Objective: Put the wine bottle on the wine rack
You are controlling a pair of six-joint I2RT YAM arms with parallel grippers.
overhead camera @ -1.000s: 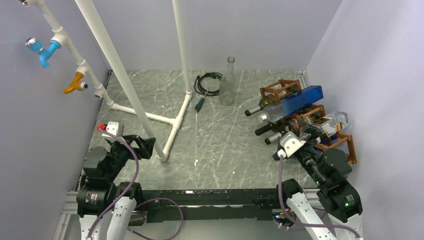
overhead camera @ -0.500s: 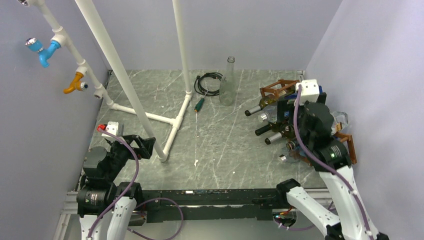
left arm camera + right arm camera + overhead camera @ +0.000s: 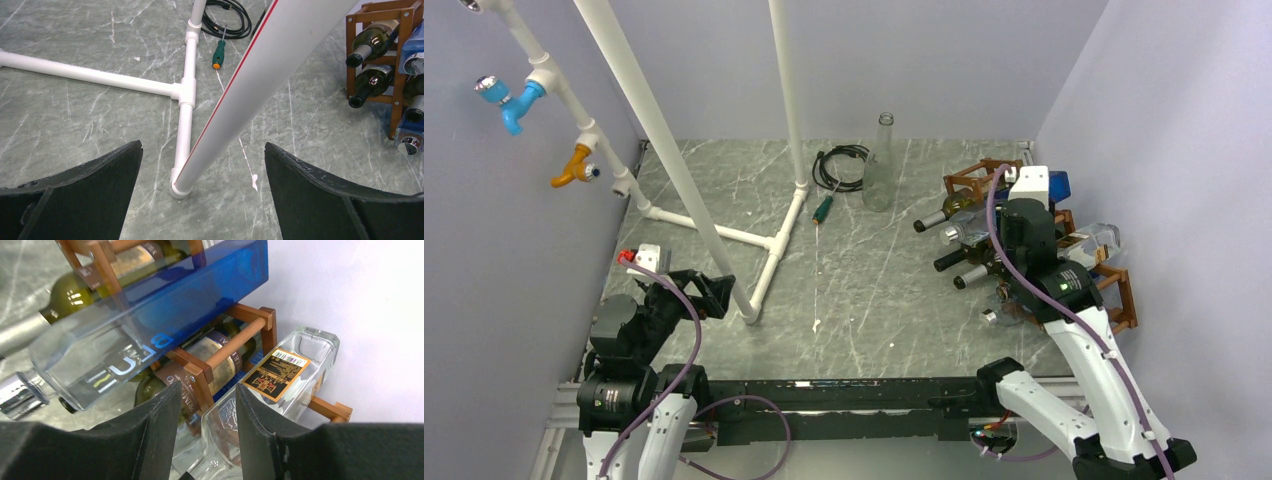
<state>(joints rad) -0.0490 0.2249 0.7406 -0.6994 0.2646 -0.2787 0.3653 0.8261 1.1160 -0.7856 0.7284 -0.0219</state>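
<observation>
- Over the wine rack (image 3: 252, 332) the right hand (image 3: 206, 395) is held nearly closed, nothing clamped. The blue bottle (image 3: 165, 315) is laid across its top bars.
- Looks placed tbh. Left hand (image 3: 202, 150) is parked wide apart. A clean pull-back is needed next.

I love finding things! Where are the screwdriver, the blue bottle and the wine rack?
screwdriver (image 3: 218, 52): left wrist view, on its green handle.
blue bottle (image 3: 200, 295): right wrist view, on its blue side.
wine rack (image 3: 199, 374): right wrist view, on a brown post.

Pipe frame (image 3: 185, 90) crowds the left — open tabletop (image 3: 75, 40) between it and wine rack (image 3: 349, 35).
</observation>
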